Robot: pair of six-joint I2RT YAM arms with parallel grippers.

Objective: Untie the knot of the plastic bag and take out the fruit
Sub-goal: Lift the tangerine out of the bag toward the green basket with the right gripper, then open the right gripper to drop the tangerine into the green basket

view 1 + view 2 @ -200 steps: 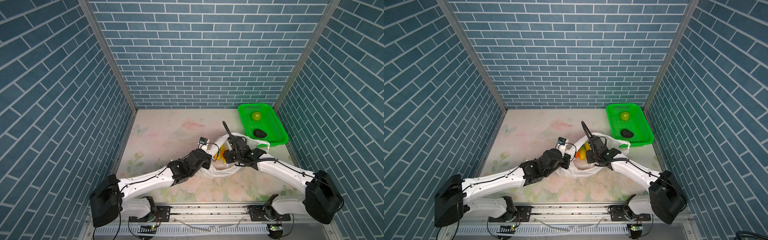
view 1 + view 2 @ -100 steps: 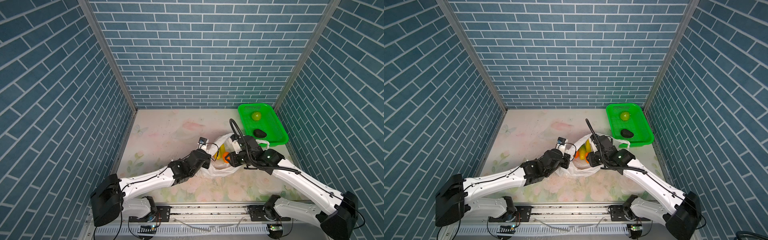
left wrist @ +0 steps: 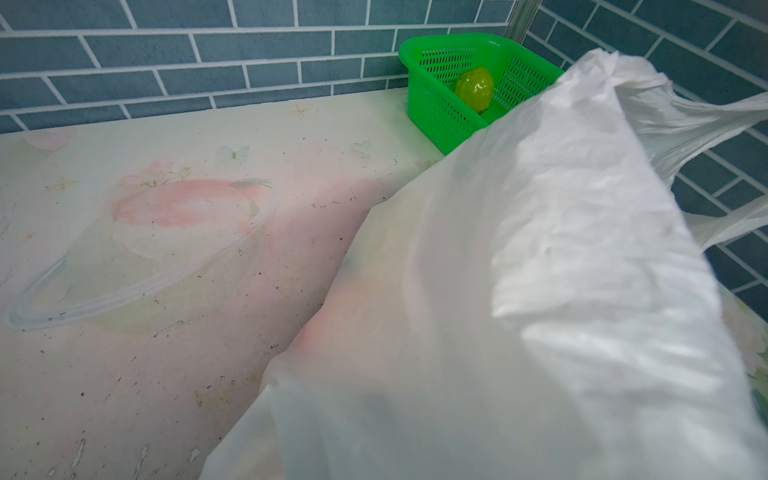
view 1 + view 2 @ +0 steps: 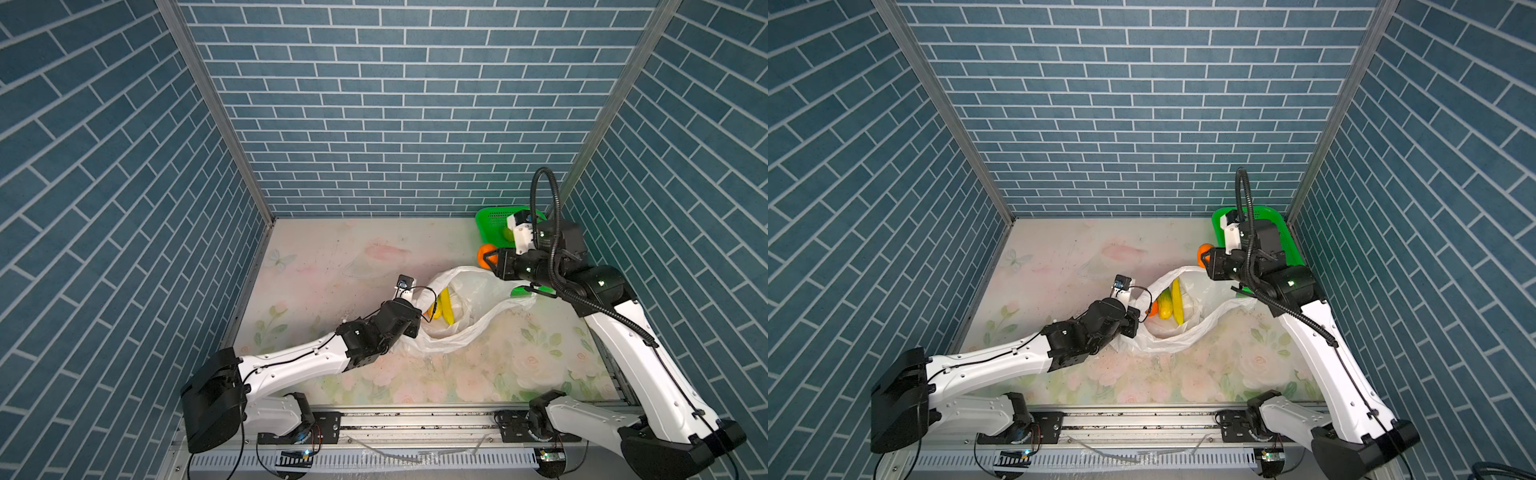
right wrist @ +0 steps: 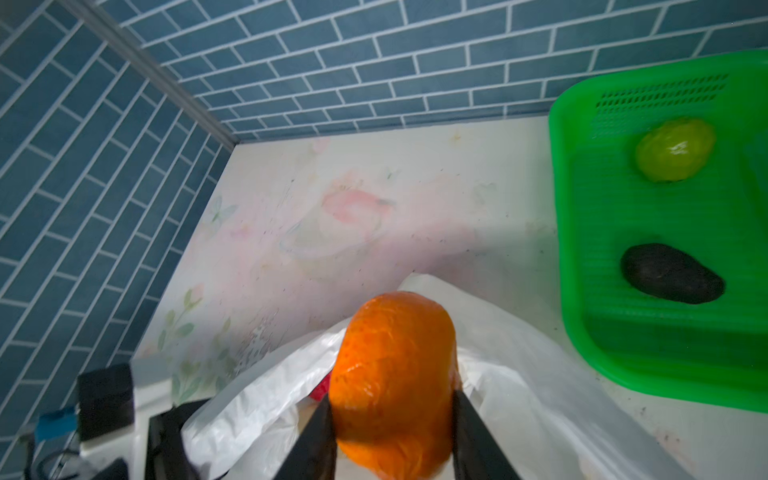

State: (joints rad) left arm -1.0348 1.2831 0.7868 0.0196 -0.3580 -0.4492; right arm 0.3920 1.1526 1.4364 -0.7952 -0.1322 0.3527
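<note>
Nearest: left gripper (image 4: 417,324), jaws closed on the left rim of the plastic bag (image 4: 473,291), which lies open-mouthed mid-table (image 4: 332,270) with banana (image 4: 446,309), mango (image 4: 1165,306) and bagged orange (image 4: 1153,308) inside. Beyond: right gripper (image 5: 392,397), clamped on the held orange (image 5: 390,353), raised over the bag's far rim. Farthest: green basket (image 5: 561,232) in the far right corner, containing yellow-green fruit (image 5: 675,149) and avocado (image 5: 671,274).
</note>
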